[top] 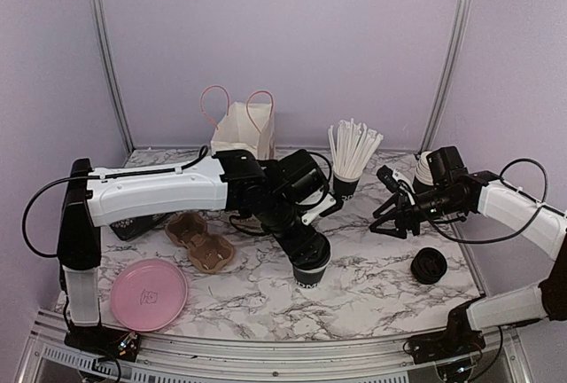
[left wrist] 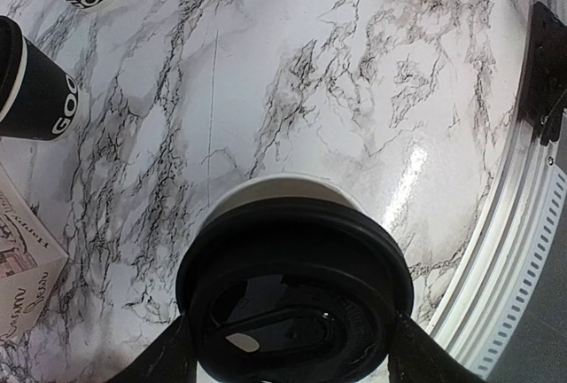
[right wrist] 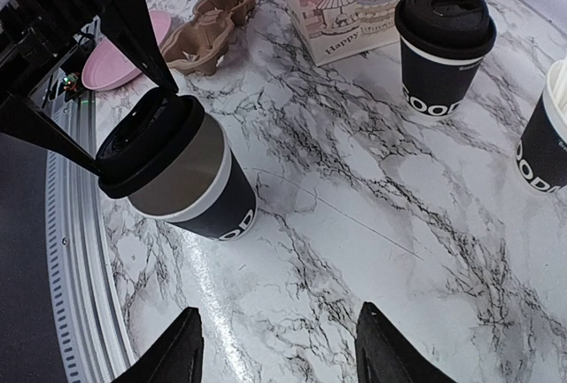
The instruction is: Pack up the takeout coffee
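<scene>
One takeout coffee (right wrist: 202, 192) lid, clamped in left hand (right wrist: 135, 132)

Left arm (top: 159, 190) reaching across, left hand (top: 310, 255) clamped on the takeout coffee's lid, right hand (right wrist: 279, 312) spread, hovering.

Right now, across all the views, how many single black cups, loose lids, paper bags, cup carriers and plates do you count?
Black cups: 3 (cup under the lid in the left tool, lidded cup, straw cup)
Loose lid: 1
Paper bag: 1
Cup carrier: 1
Pink plate: 1
Total: 7
</scene>
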